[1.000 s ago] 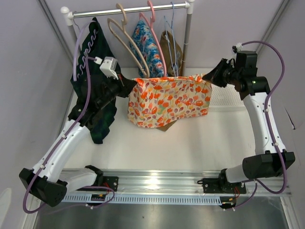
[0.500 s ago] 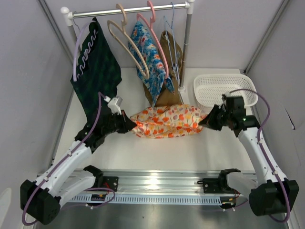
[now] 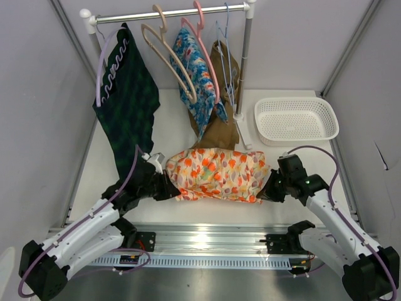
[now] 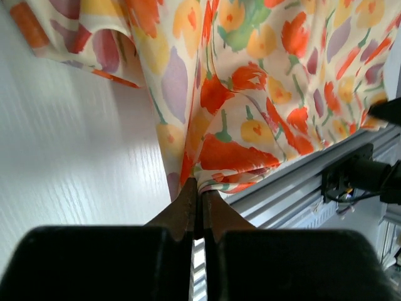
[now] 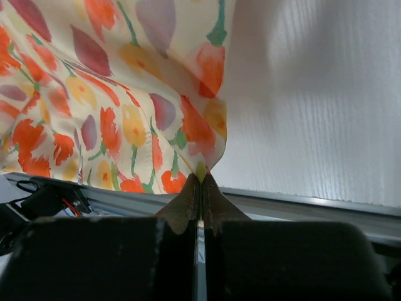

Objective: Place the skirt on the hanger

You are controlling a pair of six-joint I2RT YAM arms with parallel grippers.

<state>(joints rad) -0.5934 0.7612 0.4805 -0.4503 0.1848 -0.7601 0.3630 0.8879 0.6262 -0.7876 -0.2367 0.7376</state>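
Clamping the left pincer [image 3: 168, 187] tight on one near corner of the flowered skirt [image 3: 216, 174], the right pincer [image 3: 266, 191] tight on the other, spreading it across the tabletop [image 3: 266, 153] just behind the front rail [image 3: 207, 235]. Hanging not yet begun, leaving bare hangers [image 3: 172, 59] dangling well behind. Offering open room rightward, short of the white basket [image 3: 294, 119].

A: State of skirt [image 3: 216, 175]?
B: Cream cloth, tulip print in orange, yellow and purple; lies loosely rumpled on the table [image 3: 276, 150] near its front edge, ends pinched by left gripper [image 3: 170, 188] and right gripper [image 3: 266, 193]
A: Hanger?
B: beige hanger [image 3: 169, 63] bare, hung tilted on the rail [image 3: 169, 14], well apart from skirt
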